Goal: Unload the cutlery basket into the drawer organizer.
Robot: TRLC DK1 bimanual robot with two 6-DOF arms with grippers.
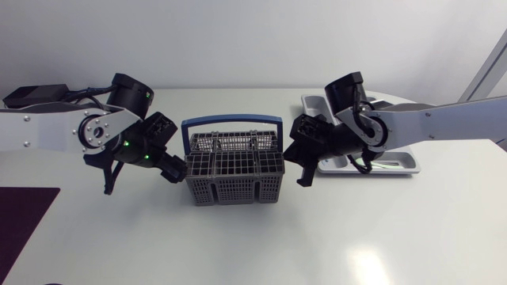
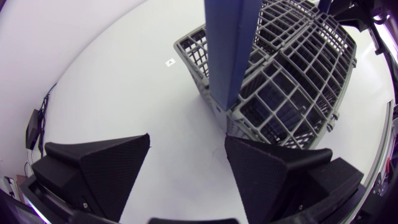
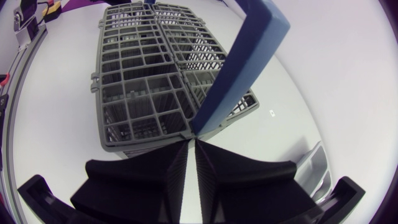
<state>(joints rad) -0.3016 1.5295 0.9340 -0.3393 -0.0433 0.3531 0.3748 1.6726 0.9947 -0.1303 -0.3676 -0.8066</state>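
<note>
Standing spread and empty, the left gripper (image 2: 186, 149) had the cutlery basket (image 1: 234, 168) just ahead of its fingers. At the basket's opposite end, the right gripper (image 3: 191, 146) was pressed together on nothing. The basket was judged light, stiff plastic lattice; its blue handle (image 1: 232, 123) was the recommended hold.

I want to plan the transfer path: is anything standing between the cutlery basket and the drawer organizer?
Yes: the right gripper and its arm lie between the cutlery basket and the drawer organizer, partly covering it. Nothing else shows there.
</note>
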